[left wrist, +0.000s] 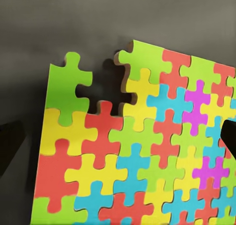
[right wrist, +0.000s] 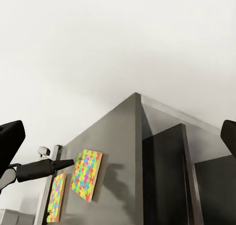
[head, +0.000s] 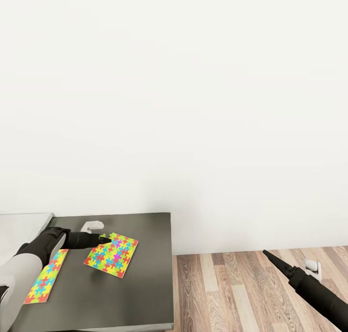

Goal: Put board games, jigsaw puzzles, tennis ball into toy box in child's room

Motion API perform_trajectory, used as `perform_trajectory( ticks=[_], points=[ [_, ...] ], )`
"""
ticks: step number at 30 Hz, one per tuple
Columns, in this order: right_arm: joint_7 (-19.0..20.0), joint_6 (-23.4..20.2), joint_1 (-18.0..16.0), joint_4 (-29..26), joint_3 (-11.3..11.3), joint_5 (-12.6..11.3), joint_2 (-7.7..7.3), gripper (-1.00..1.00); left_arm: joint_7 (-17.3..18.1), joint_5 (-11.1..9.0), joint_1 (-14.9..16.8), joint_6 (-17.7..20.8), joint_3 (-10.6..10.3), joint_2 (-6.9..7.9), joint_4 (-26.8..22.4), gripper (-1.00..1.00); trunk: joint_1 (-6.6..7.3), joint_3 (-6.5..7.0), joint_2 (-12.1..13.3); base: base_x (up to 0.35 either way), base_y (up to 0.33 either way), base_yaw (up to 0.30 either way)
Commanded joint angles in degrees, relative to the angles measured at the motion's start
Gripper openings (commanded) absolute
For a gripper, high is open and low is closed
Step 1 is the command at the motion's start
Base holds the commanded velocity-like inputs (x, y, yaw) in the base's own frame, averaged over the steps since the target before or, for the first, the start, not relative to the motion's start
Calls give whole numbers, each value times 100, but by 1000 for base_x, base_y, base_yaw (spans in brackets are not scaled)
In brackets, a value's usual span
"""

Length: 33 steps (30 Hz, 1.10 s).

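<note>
Two jigsaw puzzles lie flat on the dark grey section of the table (head: 145, 293). One puzzle (head: 112, 254) is near the middle and the other (head: 46, 278) is partly under my left forearm. My left gripper (head: 104, 238) is open, low over the far corner of the middle puzzle (left wrist: 128, 166), whose corner lies between the dark fingers (left wrist: 10, 146). My right gripper (head: 267, 254) hangs open over the wood floor, right of the table, with nothing in it. The right wrist view looks up at the table (right wrist: 118, 146) and both puzzles (right wrist: 86, 175). The toy box, board games and tennis ball are out of view.
The pale grey desk top (head: 24, 225) joins the dark section at the left. A small white fitting (head: 92, 225) sits at the wrist of each of my arms. A white wall stands behind.
</note>
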State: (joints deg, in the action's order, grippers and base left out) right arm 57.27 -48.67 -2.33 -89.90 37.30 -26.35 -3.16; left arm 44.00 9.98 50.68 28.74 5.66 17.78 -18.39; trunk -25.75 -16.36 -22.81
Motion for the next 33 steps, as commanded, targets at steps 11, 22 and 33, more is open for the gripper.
perform_trajectory(
  ticks=[11, 22, 33],
  points=[
    [12, -28, -5, -1, 5, -16, 0, 100, 4, 56, 4, 42, 49, 22, -7, 100, -3, -10, -11, 0, 0, 0],
    [12, -28, -5, -1, 5, -18, 0, 100, -36, 56, 4, 42, 49, 35, -7, 100, -3, -10, -11, 0, 0, 0],
    [12, -28, -5, -1, 5, -27, -2, 100, -43, 64, 4, 40, 47, 57, -7, 100, -3, -11, -11, 0, 0, 0]
  ],
)
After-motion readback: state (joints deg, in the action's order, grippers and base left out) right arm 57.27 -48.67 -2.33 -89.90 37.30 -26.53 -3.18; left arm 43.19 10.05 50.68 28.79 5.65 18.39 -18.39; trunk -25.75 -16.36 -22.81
